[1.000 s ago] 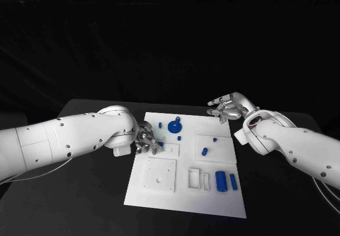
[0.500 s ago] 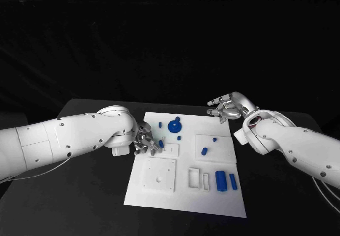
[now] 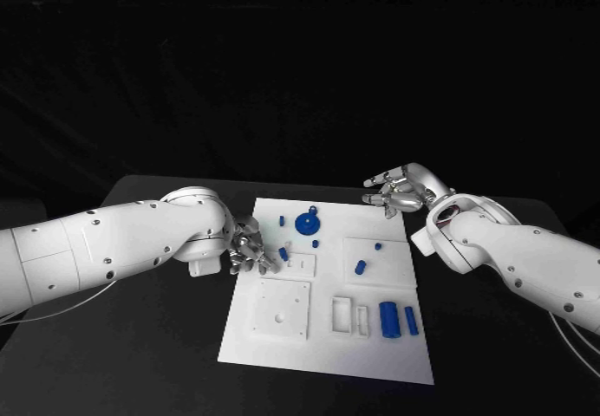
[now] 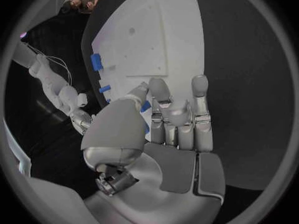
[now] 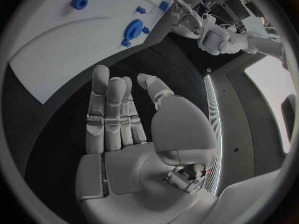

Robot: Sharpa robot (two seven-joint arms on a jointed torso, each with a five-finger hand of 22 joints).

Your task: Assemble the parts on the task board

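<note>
On the black table the white task board is lying between the two arms, a flat matte plate carrying small glossy blue parts. At its near end two blue cylinders are lying side by side next to narrow white slots, with a raised square white block beside them. Farther up, a round blue disc with a little tab is sitting near the far edge, and a few small blue pegs are standing around the middle. The left hand is hovering at the board's left edge, just beside a short blue peg; in the left wrist view its silver fingers are curled unevenly, the middle ones bent in most, over the board's rim, the thumb slightly apart — nothing is held in them. The right hand is hanging near the board's far right corner, over bare table and apart from every part. In the right wrist view its fingers are stretched out side by side, the palm bare and holding nothing, with the blue disc and a small blue ring lying on the white plate well beyond the fingertips. Both hands are smooth brushed metal with segmented fingers, on glossy white arms.
</note>
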